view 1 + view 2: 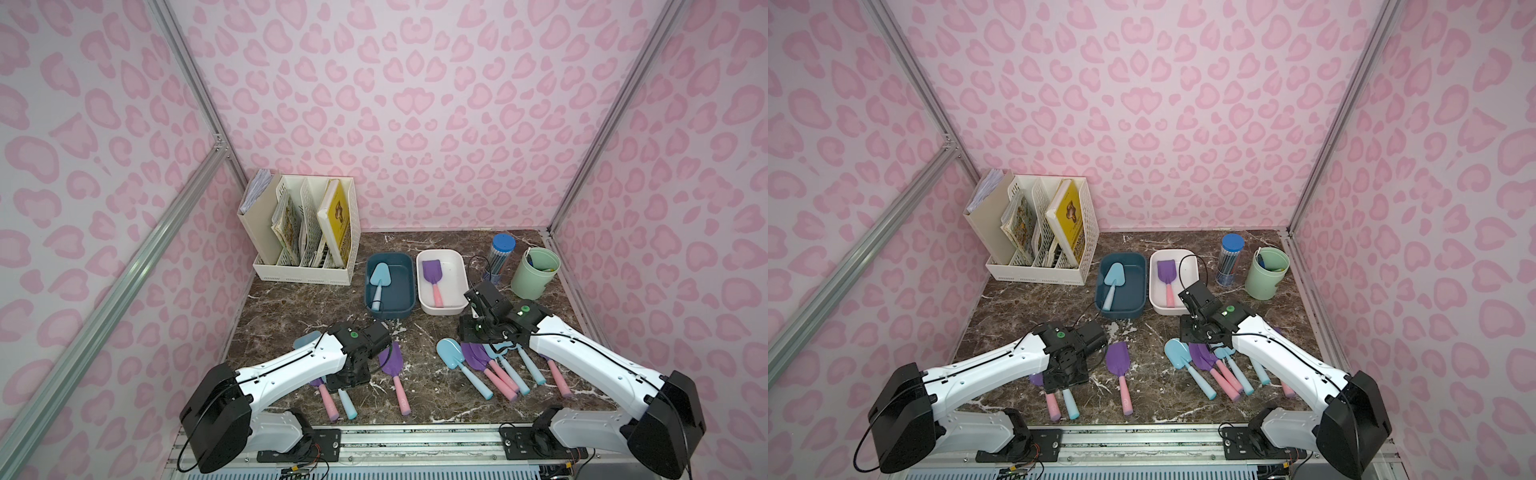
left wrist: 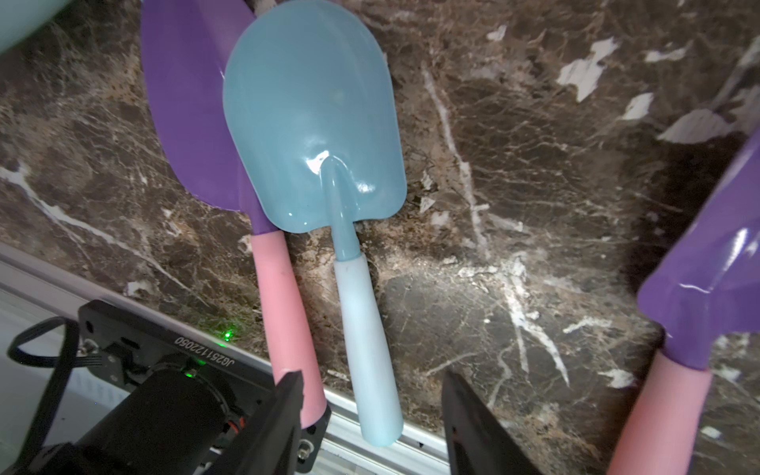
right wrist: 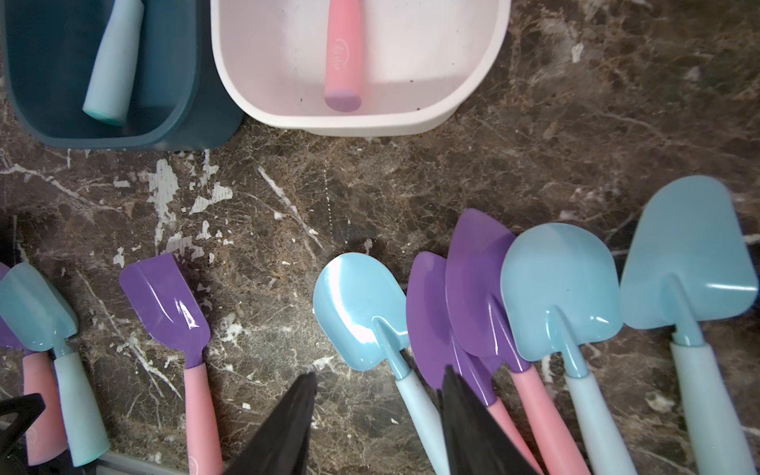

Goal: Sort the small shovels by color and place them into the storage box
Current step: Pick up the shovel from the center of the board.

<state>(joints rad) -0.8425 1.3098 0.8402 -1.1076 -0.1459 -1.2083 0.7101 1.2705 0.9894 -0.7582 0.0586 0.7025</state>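
Two storage boxes stand side by side at the back. The dark blue box (image 1: 411,291) holds a light blue shovel (image 1: 378,282), and the white box (image 1: 463,282) holds a purple shovel with a pink handle (image 1: 432,278). Several shovels of both colours lie fanned out at front right (image 1: 451,353), and a purple one (image 1: 392,359) lies alone in the middle. My left gripper (image 2: 372,382) is open, its fingers either side of a light blue shovel's handle (image 2: 370,329), beside a pink handle (image 2: 283,312). My right gripper (image 3: 378,374) is open above the fan, with nothing between its fingers.
A cream file organiser (image 1: 307,232) with books stands at back left. A clear pencil tube with a blue cap (image 1: 500,257) and a green cup (image 1: 536,272) stand at back right. A metal rail (image 1: 415,436) runs along the table's front edge.
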